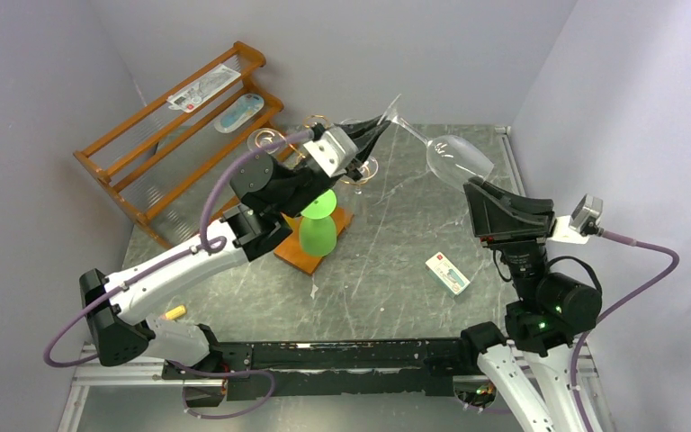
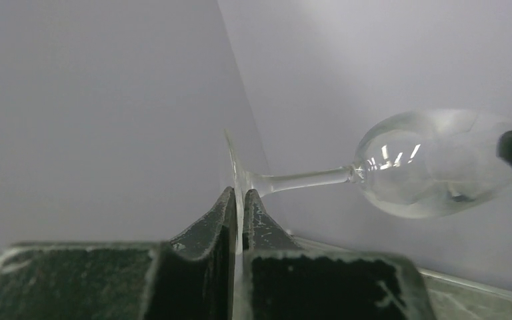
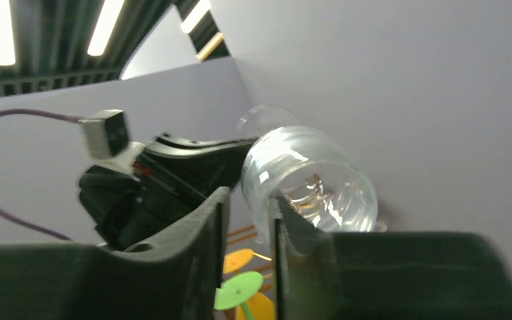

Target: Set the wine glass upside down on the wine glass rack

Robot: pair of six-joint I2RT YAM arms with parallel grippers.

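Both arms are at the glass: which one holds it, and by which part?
The left gripper pinches the wine glass by the edge of its foot. The right gripper straddles the bowl's rim; whether it grips cannot be told.

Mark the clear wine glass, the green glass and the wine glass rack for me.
clear wine glass (image 1: 457, 160): top view, on the bowl.
green glass (image 1: 318, 236): top view, on its upturned bowl.
wine glass rack (image 1: 295, 257): top view, on the wooden base's near corner.
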